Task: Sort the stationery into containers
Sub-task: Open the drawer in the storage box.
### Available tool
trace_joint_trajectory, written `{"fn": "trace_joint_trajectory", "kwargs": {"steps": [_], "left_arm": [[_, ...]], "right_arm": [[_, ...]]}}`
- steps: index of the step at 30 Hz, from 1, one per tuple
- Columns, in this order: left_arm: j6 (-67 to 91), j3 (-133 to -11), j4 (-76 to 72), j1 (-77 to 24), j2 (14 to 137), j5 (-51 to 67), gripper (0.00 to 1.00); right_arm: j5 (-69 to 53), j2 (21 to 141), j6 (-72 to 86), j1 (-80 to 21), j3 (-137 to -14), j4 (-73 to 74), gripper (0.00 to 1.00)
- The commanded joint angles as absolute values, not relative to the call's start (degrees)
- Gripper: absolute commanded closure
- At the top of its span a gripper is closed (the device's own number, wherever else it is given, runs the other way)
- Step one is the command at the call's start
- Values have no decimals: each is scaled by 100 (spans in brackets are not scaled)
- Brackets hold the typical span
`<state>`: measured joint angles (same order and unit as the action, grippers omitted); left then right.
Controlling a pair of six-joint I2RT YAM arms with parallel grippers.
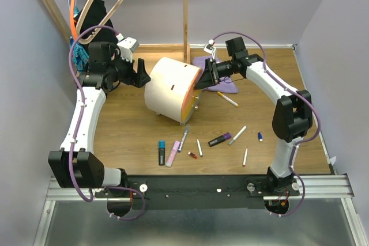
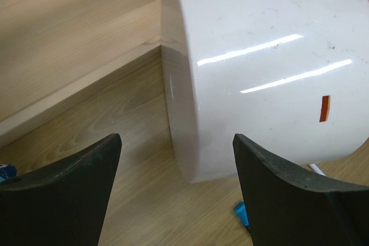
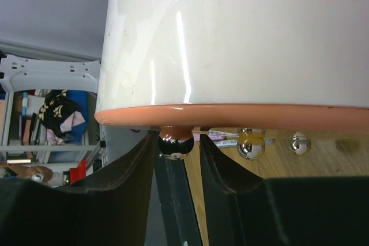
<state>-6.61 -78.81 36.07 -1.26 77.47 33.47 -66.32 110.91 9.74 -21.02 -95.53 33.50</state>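
Observation:
The container (image 1: pixel 170 87) is a cream-white drum lying on its side mid-table, its orange face turned right. My left gripper (image 1: pixel 143 74) stands open just off the drum's left end; the left wrist view shows the drum's white side (image 2: pixel 259 56) beyond the open gripper (image 2: pixel 177 142). My right gripper (image 1: pixel 206 76) is at the orange face. In the right wrist view its fingers (image 3: pixel 138 171) flank a shiny round knob (image 3: pixel 176 143) under the orange rim (image 3: pixel 230 116), with a thin gap on the right side. Stationery lies in front: a black marker (image 1: pixel 162 152), a pink marker (image 1: pixel 173 154), white pens (image 1: pixel 199 147).
A purple cloth (image 1: pixel 228 87) lies behind the right gripper with a white pen (image 1: pixel 228 99) beside it. More pens and markers (image 1: pixel 219 139) are scattered at front right. A wooden post (image 1: pixel 185 15) rises behind the drum. Two more shiny knobs (image 3: pixel 251 147) show under the rim.

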Motion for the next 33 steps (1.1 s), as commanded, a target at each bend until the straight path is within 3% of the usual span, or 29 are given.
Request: {"fn": "trace_joint_trajectory", "kwargs": {"steps": [1,5,8,18,33], "left_arm": [[-642,-7726,3525,-149,7629,3340,12],[-659,-7682,3559,-149,7550,3314,13],[-685,-7664,3595,-149,7506,3296,12],[-685,-7708,3577,-149,7506,3322,12],[-703,-7594,3639,-141,7286,3287,13]], "right_arm": [[-6513,11171,1125,-2188,-9633,3208,60],[-6487,11083,1073,-2188,-9571,3260,75],[-6443,10934,880,-2188,-9457,3471,79],[-6135,10064,325,-2119,-8447,3964,80],[-5915,9536,141,-1951,-7884,4140,80]]}}
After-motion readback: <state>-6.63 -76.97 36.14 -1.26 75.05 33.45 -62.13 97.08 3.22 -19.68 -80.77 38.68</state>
